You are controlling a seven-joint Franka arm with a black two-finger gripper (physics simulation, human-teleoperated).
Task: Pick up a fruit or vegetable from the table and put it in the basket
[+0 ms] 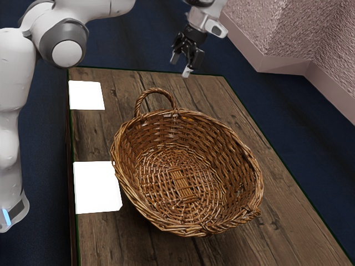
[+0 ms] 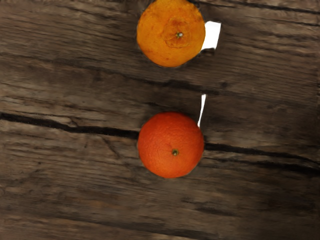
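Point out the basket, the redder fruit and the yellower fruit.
Basket (image 1: 167,224), exterior view: woven rim.
Redder fruit (image 2: 170,144), wrist view: peel beside its stem.
Yellower fruit (image 2: 170,33), wrist view: peel beside its stem.

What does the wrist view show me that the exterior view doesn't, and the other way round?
Wrist view: two citrus fruits on the wood, apart from each other, a yellow-orange one and a redder one, each with its stem mark in sight.

Exterior view: the wicker basket, nothing in it, and the arm with its gripper open and raised near the table's far end.

Both: the wooden table and white patches; I can't tell whether these are the same ones.
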